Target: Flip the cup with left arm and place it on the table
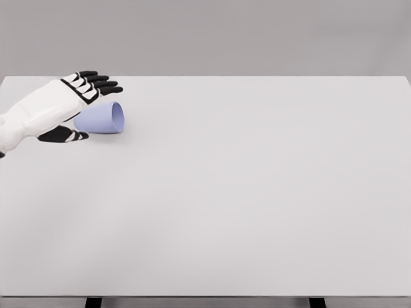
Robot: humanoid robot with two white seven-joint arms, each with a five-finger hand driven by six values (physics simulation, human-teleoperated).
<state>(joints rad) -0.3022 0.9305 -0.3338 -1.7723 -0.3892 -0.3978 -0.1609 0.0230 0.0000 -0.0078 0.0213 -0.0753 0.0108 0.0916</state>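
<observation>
A pale blue cup (104, 119) lies on its side on the white table (244, 192), at the far left, with its mouth facing right. My left hand (80, 106) comes in from the left edge and reaches around the cup's closed end. Its fingers (96, 81) are stretched out above the cup and the thumb (64, 135) lies below it, near the table. The fingers are spread and do not close on the cup. Part of the cup's base is hidden behind the palm. The right arm does not show.
The table's far edge (205, 76) runs just behind the hand, and its left edge is close to the forearm. Two dark table legs (93, 301) show under the front edge.
</observation>
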